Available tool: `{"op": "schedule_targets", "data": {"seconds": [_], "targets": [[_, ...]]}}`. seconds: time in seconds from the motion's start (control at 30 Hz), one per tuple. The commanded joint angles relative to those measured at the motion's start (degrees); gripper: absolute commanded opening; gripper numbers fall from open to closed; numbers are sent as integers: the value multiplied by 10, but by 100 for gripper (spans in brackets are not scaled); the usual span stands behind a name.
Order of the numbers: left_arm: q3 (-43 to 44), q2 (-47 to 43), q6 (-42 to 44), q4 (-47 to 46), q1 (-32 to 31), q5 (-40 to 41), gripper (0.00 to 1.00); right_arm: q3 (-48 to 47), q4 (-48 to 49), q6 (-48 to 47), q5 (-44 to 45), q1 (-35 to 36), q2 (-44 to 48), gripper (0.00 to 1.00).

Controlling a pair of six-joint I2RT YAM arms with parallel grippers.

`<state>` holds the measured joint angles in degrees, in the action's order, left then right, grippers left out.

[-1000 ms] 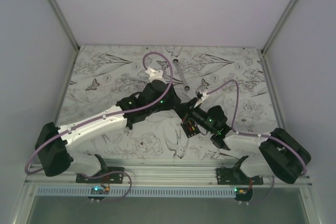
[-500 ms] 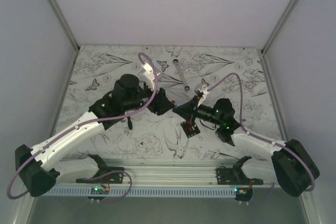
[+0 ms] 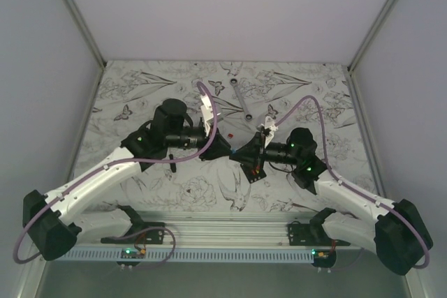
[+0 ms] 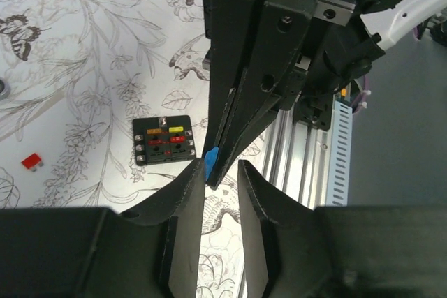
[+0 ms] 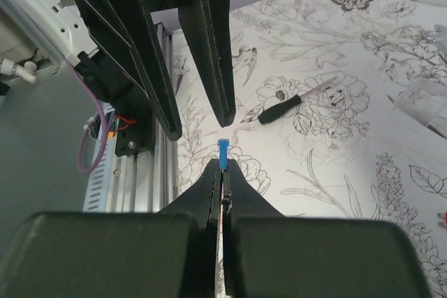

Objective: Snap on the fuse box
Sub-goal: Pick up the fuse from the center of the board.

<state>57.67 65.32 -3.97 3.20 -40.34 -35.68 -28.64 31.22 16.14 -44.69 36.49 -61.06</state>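
A: Left gripper (image 4: pixel 220 172)?
B: Half open, empty. A red fuse (image 4: pixel 31 162) lies loose on the table (image 4: pixel 84 47).
A: The fuse box (image 4: pixel 164 141)?
B: Flat on the table below. Right gripper (image 5: pixel 222 169) pinches a blue fuse (image 5: pixel 223 150), just short of the left's jaws.

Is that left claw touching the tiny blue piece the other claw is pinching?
Apart. In the right wrist view the blue piece juts from the shut right gripper, and patterned table shows between it and the fingertips of the left gripper.
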Motion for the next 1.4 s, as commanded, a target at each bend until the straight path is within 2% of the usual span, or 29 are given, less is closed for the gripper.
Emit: {"op": "schedule_targets", "data": {"seconds": [0.0,0.33,0.57,0.87,1.13,1.37], "targets": [[4,7,26,2,4,-64,26,-21,-15,-11,-25,-4,6,0],[0,24,32,2,4,-66,25,-23,-9,-5,-36,-4,6,0],[-3,29,39,3,4,-77,20,-23,-1,1,-39,-4,5,0],[-8,26,38,3,4,-12,27,-22,-4,2,-42,-4,8,0],[-12,23,41,3,5,-43,26,-22,-2,4,-41,-4,10,0],[-9,35,44,2,5,-86,22,-22,2,5,-45,-4,10,0]]}}
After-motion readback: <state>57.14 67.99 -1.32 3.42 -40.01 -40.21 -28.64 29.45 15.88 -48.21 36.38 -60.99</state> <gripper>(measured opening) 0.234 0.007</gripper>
